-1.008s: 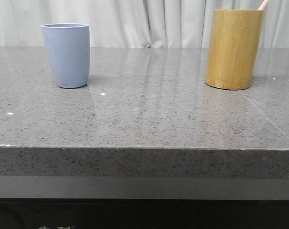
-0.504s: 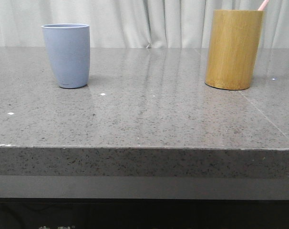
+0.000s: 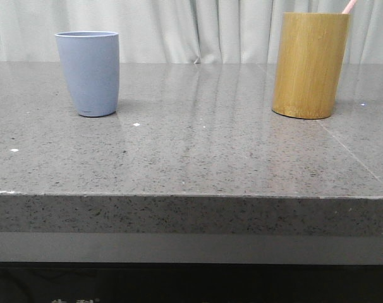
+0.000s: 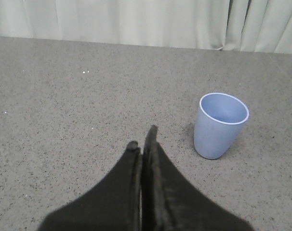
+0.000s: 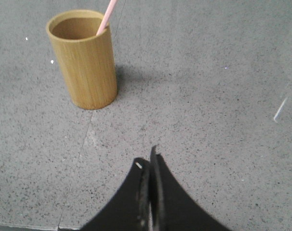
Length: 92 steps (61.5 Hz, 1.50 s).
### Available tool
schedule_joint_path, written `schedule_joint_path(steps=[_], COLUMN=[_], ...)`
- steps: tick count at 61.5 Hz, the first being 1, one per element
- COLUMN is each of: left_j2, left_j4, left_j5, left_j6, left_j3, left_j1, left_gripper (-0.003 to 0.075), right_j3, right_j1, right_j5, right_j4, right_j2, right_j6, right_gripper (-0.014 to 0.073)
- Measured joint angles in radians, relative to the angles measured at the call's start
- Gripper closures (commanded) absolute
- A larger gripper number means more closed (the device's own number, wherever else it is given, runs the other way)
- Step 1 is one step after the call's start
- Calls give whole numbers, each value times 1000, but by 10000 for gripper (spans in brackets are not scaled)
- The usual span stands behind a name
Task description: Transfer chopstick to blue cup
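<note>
The blue cup (image 3: pixel 88 73) stands upright at the back left of the grey stone table; it looks empty in the left wrist view (image 4: pixel 220 125). A pale-pink chopstick (image 3: pixel 349 6) sticks out of a yellow-brown wooden cylinder (image 3: pixel 310 65) at the back right, and it also shows in the right wrist view (image 5: pixel 106 17), leaning on the cylinder (image 5: pixel 86 60) rim. My left gripper (image 4: pixel 142 139) is shut and empty, above the table short of the blue cup. My right gripper (image 5: pixel 147 160) is shut and empty, above the table short of the cylinder. Neither gripper shows in the front view.
The grey speckled table (image 3: pixel 198 145) has its front edge close to the camera. A pale curtain (image 3: pixel 198 28) hangs behind the table. A seam in the stone (image 5: pixel 83 144) runs near the wooden cylinder.
</note>
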Motion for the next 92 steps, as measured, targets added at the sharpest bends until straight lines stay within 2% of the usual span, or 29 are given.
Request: schedule_joint_path(steps=[4,10,14,19,23,26,29,38,52,69,92], left_j2=[20,48,62,76,92,110,129,233,504,845,1165], left_j4=[0,-2,-4,-11,-17,-19,-20,-21,14,77,96], left_j5=[0,2,0,-20,-40,-55,-61,-53,35,246,397], left_j6=[0,3,18,37,49,54,56,56,57,58,56], left_j3=[0,0,0,0,0,0,-5,-63,-280,-572,-878], left_j1=[0,0,0,-11,-41,-69,-95,-196,-325,-333,-287], left_gripper=[736,690,614,452,343,287,267,270,270,270,275], right_j3=[0,0,0,0,0,0,0,0,0,0,0], right_j1=[2,15,30,51,61,67,69,71,71,71,71], right_j5=[0,8,13,19,21,21,25,25,29,44,46], right_j4=[0,2,13,26,30,32,33,35,41,41,41], right_j2=[12,22,22,23,23,23,23,23,23,23,23], right_j6=[-8,-29,-50,-78,-90,-95,-97,-100,-100,-100,-101], right_gripper=[622,453,309,134,57,51,56,56,56,56,56])
